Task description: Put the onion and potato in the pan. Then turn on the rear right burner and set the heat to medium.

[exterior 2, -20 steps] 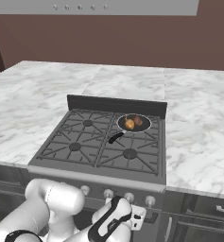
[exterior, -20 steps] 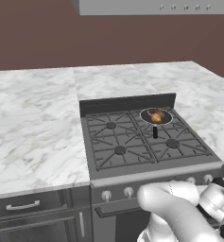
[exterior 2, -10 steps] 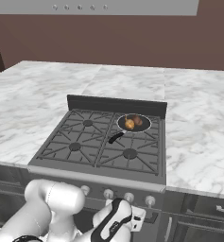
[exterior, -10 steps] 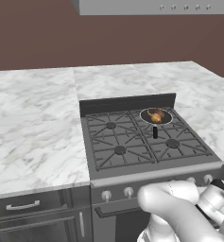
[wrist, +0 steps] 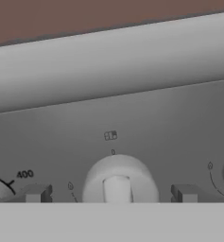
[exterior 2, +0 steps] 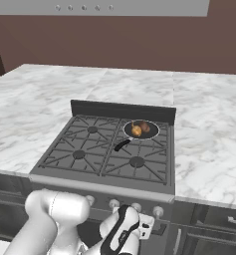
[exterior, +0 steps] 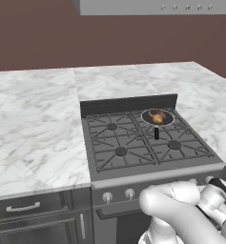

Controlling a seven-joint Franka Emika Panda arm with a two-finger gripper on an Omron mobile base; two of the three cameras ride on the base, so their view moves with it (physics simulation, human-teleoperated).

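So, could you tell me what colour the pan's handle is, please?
Black; the pan handle shows best in the right base view.

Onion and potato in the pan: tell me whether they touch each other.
Touching. In the right base view the onion and the potato sit pressed side by side inside the pan with no gap between them; the left base view shows them as one clump.

Open gap between fingertips [wrist: 36, 194], with a round knob [wrist: 119, 182] centred in it on the stove's front panel [wrist: 170, 123]. Neighbouring knobs well to either side. Above, pan [exterior 2: 141, 130] blocking the rear right burner; other three grates bare.
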